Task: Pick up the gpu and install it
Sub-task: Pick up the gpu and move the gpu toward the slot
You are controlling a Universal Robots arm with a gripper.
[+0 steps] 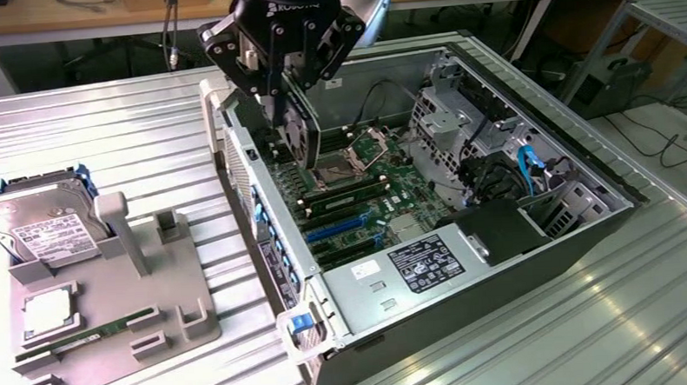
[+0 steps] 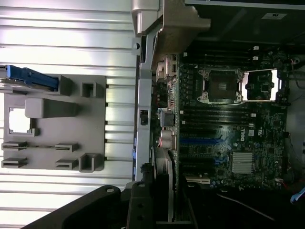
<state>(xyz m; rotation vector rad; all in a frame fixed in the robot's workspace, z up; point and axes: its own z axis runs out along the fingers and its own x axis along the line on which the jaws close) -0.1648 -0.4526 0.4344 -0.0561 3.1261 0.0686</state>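
Robot arm's pincer (image 1: 279, 89) clamps the top edge of the gpu (image 1: 299, 138), holding the card upright, edge down, inside the open computer case (image 1: 574, 161) that lies on the ribbed tabletop (image 1: 121, 124). The card hangs well above the motherboard (image 1: 373, 200), close to the case wall facing the grey parts holder (image 1: 117, 328), seemingly so its lower edge can meet a slot squarely. It reads as a thin dark slab, with pale metal at the end nearest that wall.

The computer case (image 1: 579, 260) is seen obliquely from above in the exterior view, closely from overhead in the wrist view; motherboard (image 2: 224, 129) and grey tray (image 2: 71, 129) are shared.
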